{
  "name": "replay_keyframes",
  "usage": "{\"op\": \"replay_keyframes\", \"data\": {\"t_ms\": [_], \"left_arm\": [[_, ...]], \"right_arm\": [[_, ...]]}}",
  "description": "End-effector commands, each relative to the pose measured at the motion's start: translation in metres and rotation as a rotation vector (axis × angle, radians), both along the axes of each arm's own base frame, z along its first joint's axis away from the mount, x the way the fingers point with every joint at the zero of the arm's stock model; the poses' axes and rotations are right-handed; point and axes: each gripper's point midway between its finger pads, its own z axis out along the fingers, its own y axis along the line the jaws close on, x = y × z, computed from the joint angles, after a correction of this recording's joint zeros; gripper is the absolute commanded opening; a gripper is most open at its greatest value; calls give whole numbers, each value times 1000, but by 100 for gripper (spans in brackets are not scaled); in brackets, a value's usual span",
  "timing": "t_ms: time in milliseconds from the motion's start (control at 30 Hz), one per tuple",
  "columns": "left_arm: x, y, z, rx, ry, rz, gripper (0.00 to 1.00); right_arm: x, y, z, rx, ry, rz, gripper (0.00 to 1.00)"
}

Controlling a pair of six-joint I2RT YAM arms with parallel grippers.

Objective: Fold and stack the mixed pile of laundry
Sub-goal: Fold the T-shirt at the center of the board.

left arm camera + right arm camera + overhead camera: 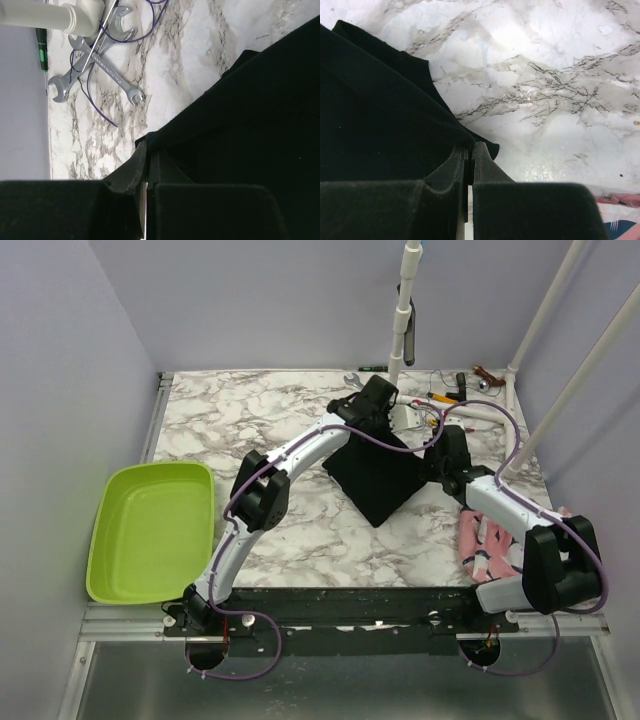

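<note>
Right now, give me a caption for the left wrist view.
Left gripper shut on the black garment edge, crossed wrenches lying on the marble table beyond.

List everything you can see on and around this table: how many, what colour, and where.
black garment: one, black, table centre, pinched by both grippers
pink garment: one, pink with dark print, right edge, beside the right arm
basin: one, lime green, left side
wrenches: at least two, silver, crossed at the far edge
screwdriver: one, green and black handle, beside the wrenches
pole: one, white, upright at the far edge
table: one, white marble pattern
left gripper: one, black, shut on the black garment
right gripper: one, black, shut on a corner of the black garment
</note>
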Motion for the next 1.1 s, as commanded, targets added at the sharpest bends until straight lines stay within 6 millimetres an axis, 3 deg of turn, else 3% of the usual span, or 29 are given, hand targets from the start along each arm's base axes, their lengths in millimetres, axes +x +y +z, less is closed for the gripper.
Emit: {"op": "replay_keyframes", "data": {"t_ms": [0, 67, 100, 167, 200, 267, 333, 367, 467, 567, 633, 700, 833, 933, 1067], "left_arm": [[23, 10, 2, 64, -96, 50, 0], [28, 10, -3, 78, -113, 55, 0], [30, 11, -5, 85, -118, 60, 0], [33, 11, -7, 89, -128, 72, 4], [35, 12, -4, 84, -141, 85, 29], [42, 13, 10, 62, -181, 117, 68], [48, 18, 34, 23, -225, 157, 86], [48, 21, 46, 3, -231, 171, 88], [37, 36, 83, -88, -188, 198, 89], [11, 50, 101, -199, -81, 197, 84], [-19, 46, 92, -274, 52, 147, 72], [-56, 34, 67, -300, 217, 77, 55], [-106, 22, 15, -268, 507, 26, 47], [-107, 28, -18, -226, 580, 79, 44], [-79, 48, -49, -152, 558, 195, 44]], "right_arm": [[13, -6, 4, -6, -20, -17, 1], [16, -8, 4, -4, -27, -26, 1], [19, -9, 5, -4, -32, -30, 7], [24, -13, 2, -16, -25, -50, 31], [28, -16, 2, -28, -22, -62, 38], [35, -22, 3, -46, -14, -75, 43], [43, -22, 15, -52, -19, -77, 49], [46, -21, 24, -52, -29, -75, 49], [42, -18, 45, -31, -37, -62, 49], [24, 12, 48, 60, -64, -3, 48], [9, 47, 41, 182, -66, 90, 45], [-5, 77, 31, 349, -40, 161, 41], [-19, 100, 10, 522, 9, 190, 38], [-25, 99, -14, 535, 53, 154, 38], [-28, 74, -47, 448, 118, 31, 38]]}}
